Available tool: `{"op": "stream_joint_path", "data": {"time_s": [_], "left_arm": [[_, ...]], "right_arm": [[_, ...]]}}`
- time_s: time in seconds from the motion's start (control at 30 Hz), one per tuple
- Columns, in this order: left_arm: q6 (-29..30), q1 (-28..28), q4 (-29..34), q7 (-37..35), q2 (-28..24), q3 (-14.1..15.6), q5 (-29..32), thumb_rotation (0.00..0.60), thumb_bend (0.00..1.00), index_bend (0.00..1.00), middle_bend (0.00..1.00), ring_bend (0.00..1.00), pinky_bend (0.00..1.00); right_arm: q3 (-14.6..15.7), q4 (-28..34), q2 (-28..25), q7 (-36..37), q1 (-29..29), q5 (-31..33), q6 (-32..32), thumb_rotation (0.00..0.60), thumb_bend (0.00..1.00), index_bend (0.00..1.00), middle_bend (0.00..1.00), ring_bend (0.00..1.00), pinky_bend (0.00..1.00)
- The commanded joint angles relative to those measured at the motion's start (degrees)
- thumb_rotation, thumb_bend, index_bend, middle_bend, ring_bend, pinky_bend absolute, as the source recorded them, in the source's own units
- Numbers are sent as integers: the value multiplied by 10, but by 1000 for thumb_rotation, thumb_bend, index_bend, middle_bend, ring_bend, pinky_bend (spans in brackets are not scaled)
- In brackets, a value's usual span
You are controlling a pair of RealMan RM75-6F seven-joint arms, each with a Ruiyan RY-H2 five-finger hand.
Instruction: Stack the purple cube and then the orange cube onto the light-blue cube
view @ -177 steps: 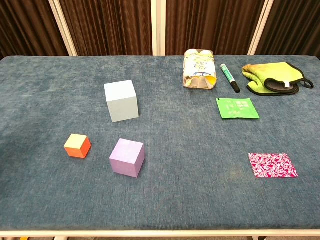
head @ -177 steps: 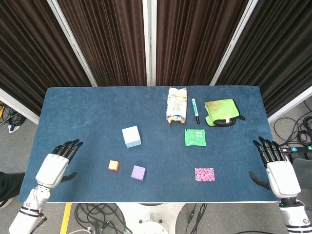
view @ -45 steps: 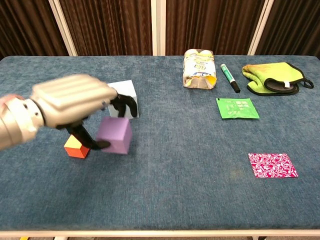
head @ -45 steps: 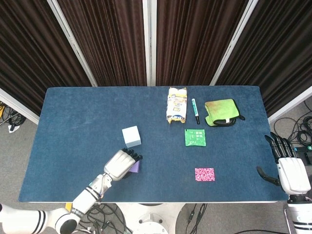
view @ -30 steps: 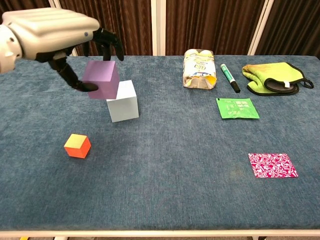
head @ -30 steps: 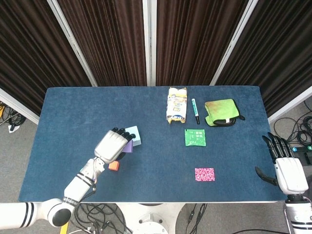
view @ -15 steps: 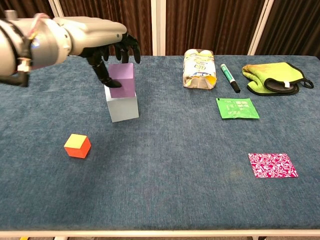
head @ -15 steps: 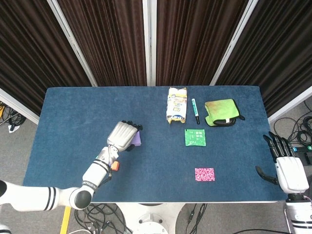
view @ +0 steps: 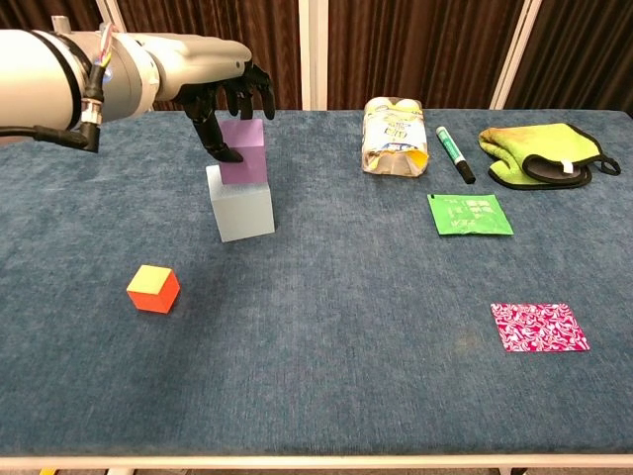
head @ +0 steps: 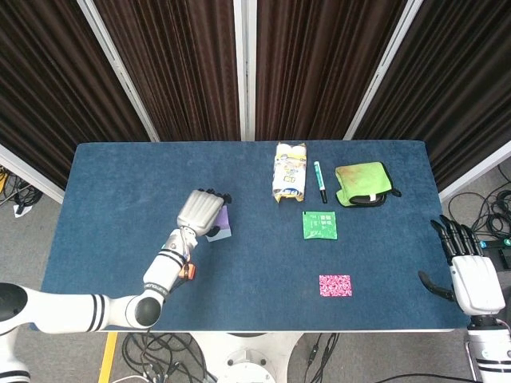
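The purple cube (view: 245, 153) sits on top of the light-blue cube (view: 244, 213) left of the table's middle. My left hand (view: 213, 84) reaches over it from the left and grips it, thumb on its near face and the other fingers curled over its far top edge. In the head view the left hand (head: 201, 211) covers most of the purple cube (head: 223, 219) and hides nearly all of the light-blue one. The orange cube (view: 153, 288) lies alone on the cloth nearer the front left. My right hand (head: 469, 271) hangs open beyond the table's right edge.
At the back right lie a snack bag (head: 290, 171), a green marker (head: 320, 181) and a green oven mitt (head: 363, 182). A green packet (head: 320, 225) and a pink patterned packet (head: 334, 285) lie flat right of centre.
My left hand picked the purple cube up from the front, carried it back and up, and set it down squarely on the light-blue cube. The right hand barely moved.
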State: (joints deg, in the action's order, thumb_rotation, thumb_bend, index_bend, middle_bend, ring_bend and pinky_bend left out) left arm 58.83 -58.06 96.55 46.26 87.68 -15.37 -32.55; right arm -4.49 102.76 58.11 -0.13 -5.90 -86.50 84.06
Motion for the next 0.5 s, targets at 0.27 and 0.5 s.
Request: {"op": "stream_joint_path", "data": {"time_s": [0.27,0.5], "left_arm": [[-14,-5,-30,-37,8,12,-4,600,315,362,576,329,371],[-29,-11,-45,-54,1,18,-9,600,315,362,576,329,371]], "right_arm": [[-4,-2,0,-1,-2,13,-5,600,176,0,0,0,0],[-6,-2,4,-11,-3,17,-6,600,176,0,0,0,0]]}}
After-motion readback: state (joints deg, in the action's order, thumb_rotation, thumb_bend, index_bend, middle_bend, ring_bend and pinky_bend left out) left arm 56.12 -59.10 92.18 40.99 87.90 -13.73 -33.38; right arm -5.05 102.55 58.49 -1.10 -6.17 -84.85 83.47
